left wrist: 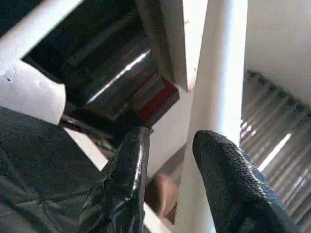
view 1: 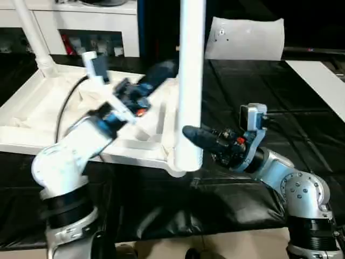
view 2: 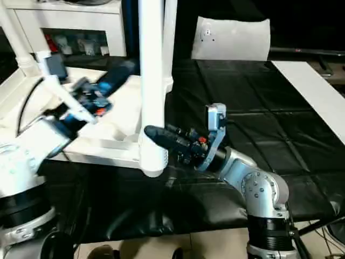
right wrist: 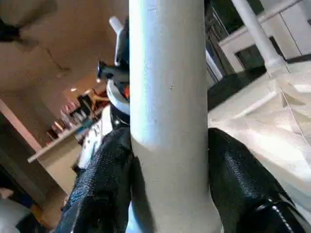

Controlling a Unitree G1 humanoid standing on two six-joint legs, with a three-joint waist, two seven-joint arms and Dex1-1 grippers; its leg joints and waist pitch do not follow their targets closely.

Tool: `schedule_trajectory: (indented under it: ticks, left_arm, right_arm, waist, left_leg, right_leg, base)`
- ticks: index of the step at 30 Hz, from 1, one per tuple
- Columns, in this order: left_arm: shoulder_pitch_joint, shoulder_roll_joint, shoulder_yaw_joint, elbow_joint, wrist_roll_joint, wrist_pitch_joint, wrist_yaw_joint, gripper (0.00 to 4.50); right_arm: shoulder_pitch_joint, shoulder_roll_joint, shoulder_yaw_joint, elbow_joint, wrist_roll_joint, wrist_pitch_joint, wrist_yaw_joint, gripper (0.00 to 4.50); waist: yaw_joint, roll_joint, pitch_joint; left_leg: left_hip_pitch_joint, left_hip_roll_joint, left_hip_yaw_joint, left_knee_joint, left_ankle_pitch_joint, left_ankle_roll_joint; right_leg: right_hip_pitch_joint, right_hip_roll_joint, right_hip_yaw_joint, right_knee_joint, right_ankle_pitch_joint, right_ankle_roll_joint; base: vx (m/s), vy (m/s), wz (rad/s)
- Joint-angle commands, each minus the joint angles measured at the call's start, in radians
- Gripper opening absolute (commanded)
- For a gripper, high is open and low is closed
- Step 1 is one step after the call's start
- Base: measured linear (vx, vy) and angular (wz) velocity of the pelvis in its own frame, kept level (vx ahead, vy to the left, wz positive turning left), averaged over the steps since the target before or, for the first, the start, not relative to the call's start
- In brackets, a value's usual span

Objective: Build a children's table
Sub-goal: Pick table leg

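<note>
While your right gripper [right wrist: 167, 160] pinches the upright leg [view 1: 191, 81] close to the near corner of the table top, your left gripper [left wrist: 170, 165] (fingers spread) waits beside.

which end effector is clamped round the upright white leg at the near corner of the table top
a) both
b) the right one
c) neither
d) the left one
b: in the right wrist view the right end effector has one black finger on each side of the leg, both touching it, while the left end effector sits open beside a leg without closing on it.
</note>
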Motion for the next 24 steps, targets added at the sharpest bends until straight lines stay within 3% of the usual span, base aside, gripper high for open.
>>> schedule_trajectory:
  ticks: [1,7,12,17,22,24]
  left_arm:
    - [0.005,0.002,-0.003,0.001,-0.041,0.021,0.019,2.14]
    - [0.030,0.014,-0.061,-0.030,-0.051,0.049,0.006,2.14]
    - [0.057,0.061,-0.143,-0.048,0.046,0.032,0.005,2.14]
    - [0.115,0.125,-0.235,-0.115,0.165,-0.082,-0.081,2.14]
    - [0.148,0.141,-0.251,-0.148,0.169,-0.108,-0.115,2.14]
    - [0.168,0.190,-0.293,-0.153,0.241,-0.152,-0.143,2.14]
  right_arm:
    - [0.001,-0.020,0.018,-0.028,-0.022,-0.024,0.006,1.89]
    - [0.001,-0.041,0.084,-0.038,-0.102,-0.086,0.003,1.89]
    - [-0.004,-0.046,0.136,-0.045,-0.165,-0.145,-0.009,1.89]
    - [-0.009,-0.035,0.182,-0.030,-0.255,-0.230,-0.052,1.89]
    - [-0.012,-0.040,0.202,-0.026,-0.291,-0.261,-0.057,1.89]
    - [-0.011,-0.050,0.219,-0.029,-0.324,-0.281,-0.062,1.89]
  waist:
    - [0.000,0.007,-0.087]
    - [-0.002,0.005,-0.084]
    - [-0.007,0.007,-0.083]
    - [-0.015,0.009,-0.084]
    - [-0.017,0.011,-0.084]
    - [-0.018,0.012,-0.083]
  left_leg:
    - [0.004,-0.007,0.012,-0.073,-0.166,0.006]
    - [0.003,-0.008,0.011,-0.073,-0.181,0.001]
    - [0.004,-0.007,0.008,-0.076,-0.194,0.001]
    - [0.003,-0.003,0.006,-0.078,-0.197,-0.004]
    - [0.004,-0.002,0.007,-0.079,-0.199,-0.001]
    - [0.006,0.000,0.007,-0.080,-0.206,-0.001]
  right_leg:
    - [0.060,-0.061,0.032,-0.093,-0.485,-0.015]
    - [0.059,-0.061,0.029,-0.100,-0.529,0.014]
    - [0.056,-0.059,0.027,-0.103,-0.535,0.030]
    - [0.058,-0.063,0.031,-0.098,-0.515,0.015]
    - [0.059,-0.061,0.034,-0.092,-0.481,-0.013]
    - [0.058,-0.059,0.036,-0.087,-0.468,-0.021]
  base:
    - [0.000,0.000,0.00]
    - [0.000,0.000,0.00]
    - [0.000,0.000,0.00]
    - [0.000,0.000,0.00]
    - [0.000,0.000,0.00]
    - [0.000,0.000,0.00]
